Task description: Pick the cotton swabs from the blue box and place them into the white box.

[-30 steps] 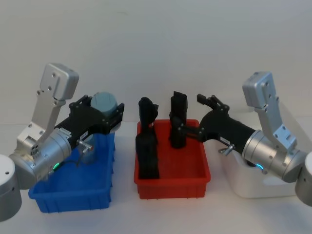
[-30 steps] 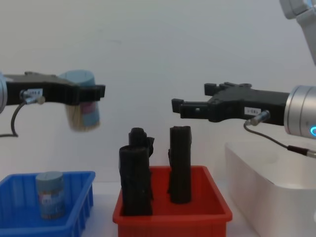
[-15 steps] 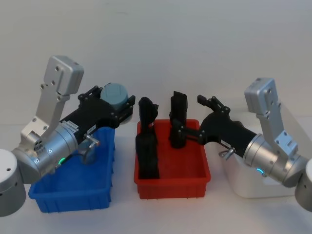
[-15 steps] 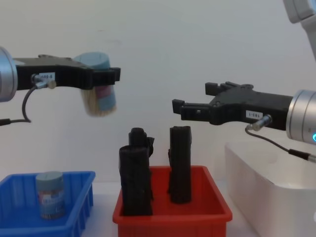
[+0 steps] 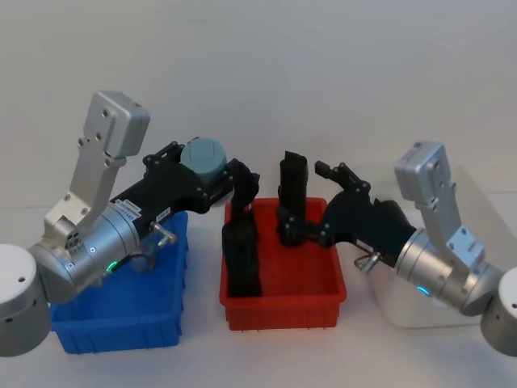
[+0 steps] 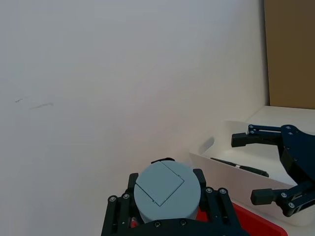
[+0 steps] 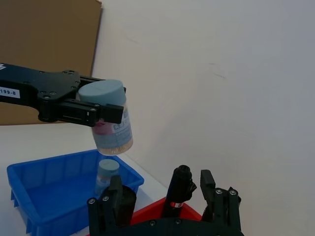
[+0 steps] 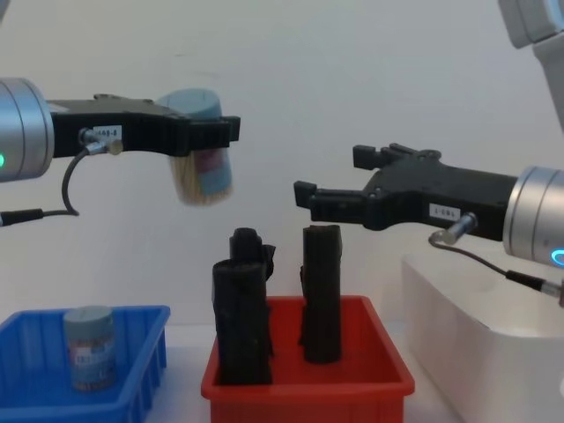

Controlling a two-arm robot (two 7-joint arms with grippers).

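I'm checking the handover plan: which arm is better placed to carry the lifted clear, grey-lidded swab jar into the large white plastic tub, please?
Probably the right: the right gripper is open beside the white tub, facing the jar clamped in the left gripper.

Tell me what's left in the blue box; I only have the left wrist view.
Observer: One cotton swab jar stands upright in the blue box.
Operator: How is the one in my left gripper hanging?
Observer: The left gripper grips the held jar just under its lid, so the jar hangs slightly tilted, high above table level.
Operator: What's under the right gripper?
Observer: The right gripper hovers open above black rolls that stand in the red bin.
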